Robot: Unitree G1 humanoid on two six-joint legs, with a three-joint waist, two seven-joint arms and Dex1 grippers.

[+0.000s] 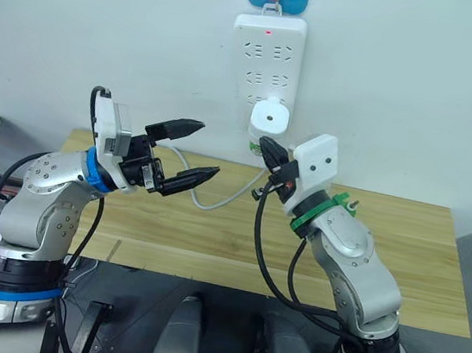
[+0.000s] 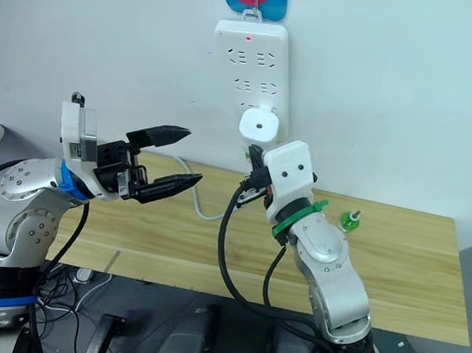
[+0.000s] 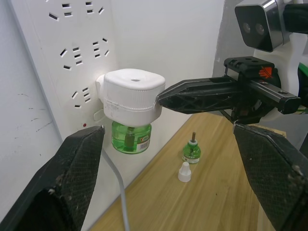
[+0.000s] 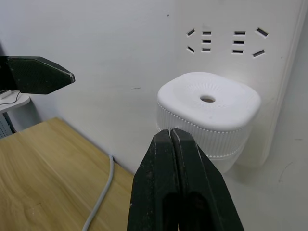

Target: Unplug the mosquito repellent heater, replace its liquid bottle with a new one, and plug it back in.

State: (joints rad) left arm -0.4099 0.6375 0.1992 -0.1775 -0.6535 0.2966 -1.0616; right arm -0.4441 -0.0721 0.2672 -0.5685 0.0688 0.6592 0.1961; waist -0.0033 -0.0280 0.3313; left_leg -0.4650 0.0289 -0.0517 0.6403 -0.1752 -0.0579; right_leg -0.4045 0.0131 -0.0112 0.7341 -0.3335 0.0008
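**Both tools at the plugged-in heater**

Your right tool (image 4: 169,137) is clenched, fingers pressed together, its tip just beside the ribbed side of the mosquito repellent heater (image 4: 208,115). Your left tool (image 1: 192,149) is released, fingers spread wide, held apart from the heater on its other side. The heater sits plugged into the white power strip (image 1: 266,59) on the wall, a green liquid bottle (image 3: 131,137) under it. On the table (image 1: 398,267) stand a second green bottle (image 3: 191,150) and a small white cap (image 3: 184,172).
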